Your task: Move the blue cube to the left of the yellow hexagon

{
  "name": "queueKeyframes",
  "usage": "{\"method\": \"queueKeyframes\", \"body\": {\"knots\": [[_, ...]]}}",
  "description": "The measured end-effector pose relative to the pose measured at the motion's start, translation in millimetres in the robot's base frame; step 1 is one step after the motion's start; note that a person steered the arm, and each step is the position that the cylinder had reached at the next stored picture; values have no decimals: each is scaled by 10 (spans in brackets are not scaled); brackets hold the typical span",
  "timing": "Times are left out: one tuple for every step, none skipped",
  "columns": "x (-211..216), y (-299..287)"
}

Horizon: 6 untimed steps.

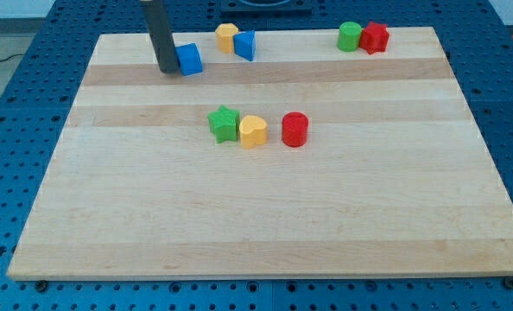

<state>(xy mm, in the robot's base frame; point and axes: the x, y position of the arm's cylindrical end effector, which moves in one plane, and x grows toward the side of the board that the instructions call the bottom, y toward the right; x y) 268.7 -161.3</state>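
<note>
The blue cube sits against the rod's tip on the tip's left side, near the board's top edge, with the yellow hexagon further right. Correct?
Not quite. In the camera view the blue cube sits against my tip on the tip's right side, not left. It is near the board's top edge, and the yellow hexagon is further right.

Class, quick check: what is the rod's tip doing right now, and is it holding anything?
My tip: no gripper, holds nothing; it sits against the blue cube on the cube's view-left side, near the wooden board top edge.

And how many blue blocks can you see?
2. The blue cube sits near the view's top left, right beside my tip. The other blue block, a wedge-like shape, is further right, next to the yellow hexagon. None seem hidden.
</note>
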Motion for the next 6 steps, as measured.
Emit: {"method": "queueKeyframes", "body": {"knots": [[-89,0],[220,-1],[545,93],[476,322],[163,314],[-44,315]]}}
